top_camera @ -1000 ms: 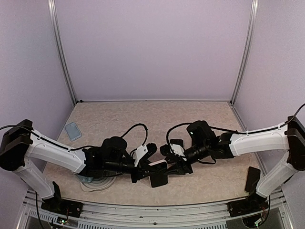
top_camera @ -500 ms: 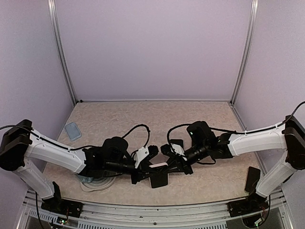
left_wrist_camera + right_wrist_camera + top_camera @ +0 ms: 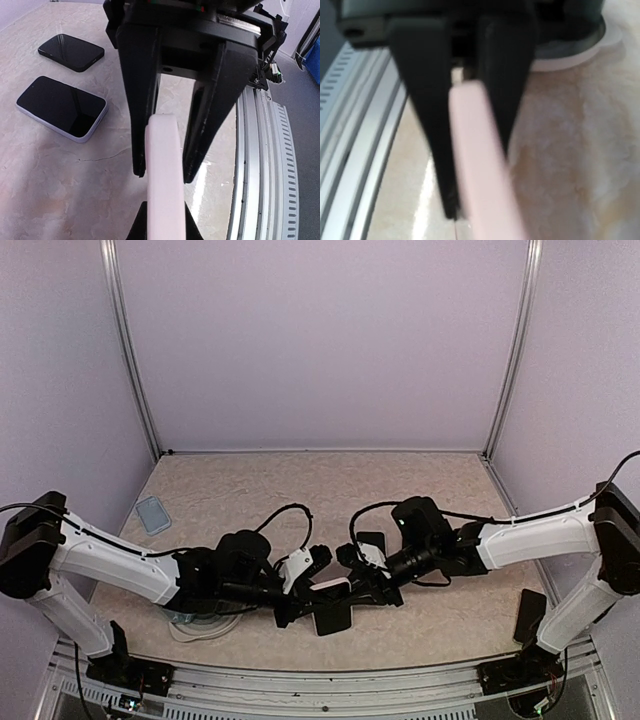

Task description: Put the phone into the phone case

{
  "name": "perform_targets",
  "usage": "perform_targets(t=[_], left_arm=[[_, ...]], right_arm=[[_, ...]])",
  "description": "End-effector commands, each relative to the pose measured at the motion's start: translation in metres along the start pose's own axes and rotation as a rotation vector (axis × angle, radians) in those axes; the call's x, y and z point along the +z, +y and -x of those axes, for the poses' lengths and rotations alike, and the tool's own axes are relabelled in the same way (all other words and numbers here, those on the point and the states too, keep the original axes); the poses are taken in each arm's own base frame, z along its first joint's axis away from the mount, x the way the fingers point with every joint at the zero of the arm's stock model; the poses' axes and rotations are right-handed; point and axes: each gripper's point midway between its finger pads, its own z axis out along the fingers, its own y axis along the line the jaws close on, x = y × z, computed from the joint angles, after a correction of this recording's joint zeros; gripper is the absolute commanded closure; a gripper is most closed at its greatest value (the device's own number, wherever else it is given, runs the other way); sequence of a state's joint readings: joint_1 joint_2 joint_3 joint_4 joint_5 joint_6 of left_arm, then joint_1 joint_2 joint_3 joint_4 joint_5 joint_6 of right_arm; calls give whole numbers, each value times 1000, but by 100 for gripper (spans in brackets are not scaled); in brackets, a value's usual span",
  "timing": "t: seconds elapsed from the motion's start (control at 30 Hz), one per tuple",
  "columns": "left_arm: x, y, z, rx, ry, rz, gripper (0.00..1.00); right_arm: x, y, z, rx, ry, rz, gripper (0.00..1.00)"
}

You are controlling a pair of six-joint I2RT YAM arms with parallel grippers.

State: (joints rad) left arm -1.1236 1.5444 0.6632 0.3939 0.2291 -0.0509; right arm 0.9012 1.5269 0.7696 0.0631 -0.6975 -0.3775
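The phone case [image 3: 330,586] is pale pink and hangs edge-up above the table between the two arms. My left gripper [image 3: 312,588] is shut on its left end. In the left wrist view the case [image 3: 162,200] runs edge-on between the black fingers of that gripper [image 3: 162,172]. My right gripper [image 3: 352,585] straddles the other end. In the right wrist view the case [image 3: 480,165] covers the gap between the jaws of that gripper [image 3: 475,185], and blur hides whether they press on it. A lavender-edged phone [image 3: 60,107] lies on the table. Whether anything sits inside the case is hidden.
The black slab [image 3: 335,618] just under the pink edge is the front of the held thing. A black phone [image 3: 370,540] lies behind the grippers, and it shows as the lavender-edged phone [image 3: 70,52] from the left wrist. A blue case [image 3: 152,514] is at the far left and a dark item [image 3: 528,615] at the right. The metal rail [image 3: 320,680] runs along the near edge.
Both grippers stay at the pink case in the same spot. The right wrist has hardly moved. Nothing on the table has moved.
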Motion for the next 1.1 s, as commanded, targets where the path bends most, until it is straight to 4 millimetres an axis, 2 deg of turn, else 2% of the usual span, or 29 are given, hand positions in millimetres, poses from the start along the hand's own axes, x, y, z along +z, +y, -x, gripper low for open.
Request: perform_targets(t=[0.0,0.1,0.2,0.33,0.5,0.53,0.6,0.7,0.73,0.77,0.87,0.93,1.03,1.07], left_arm=[[-4,1,16,-4,-59,1,100],[-5,-2,17,5,-61,-10,100],[-4,-2,18,7,-62,-11,100],[-3,-1,18,-4,-63,-11,100],[-1,-1,20,-18,-65,-13,100],[-1,0,19,-19,-64,-8,100],[-1,1,19,-20,-62,0,100],[-2,2,23,-28,-69,4,98],[-3,3,25,-35,-73,12,88],[-4,6,30,-44,-79,30,73],[-14,22,47,-86,-100,127,38],[-26,33,68,-109,-134,184,28],[-59,48,104,-142,-234,283,18],[-75,52,120,-153,-286,310,15]], right_arm=[[9,0,-27,67,37,-26,67],[14,1,-38,119,44,-20,65],[17,2,-37,149,10,-8,67],[20,3,-26,157,-57,12,81],[19,2,-12,147,-112,19,84],[20,2,-11,147,-113,30,86],[24,3,-15,151,-86,40,97],[23,6,-13,142,-76,60,100],[20,6,-10,144,-82,59,100],[17,5,-6,149,-90,53,100],[6,-3,6,199,-99,17,100],[2,-14,12,262,-87,-12,100],[1,-30,20,384,-70,-27,100],[2,-37,20,428,-61,-34,100]])
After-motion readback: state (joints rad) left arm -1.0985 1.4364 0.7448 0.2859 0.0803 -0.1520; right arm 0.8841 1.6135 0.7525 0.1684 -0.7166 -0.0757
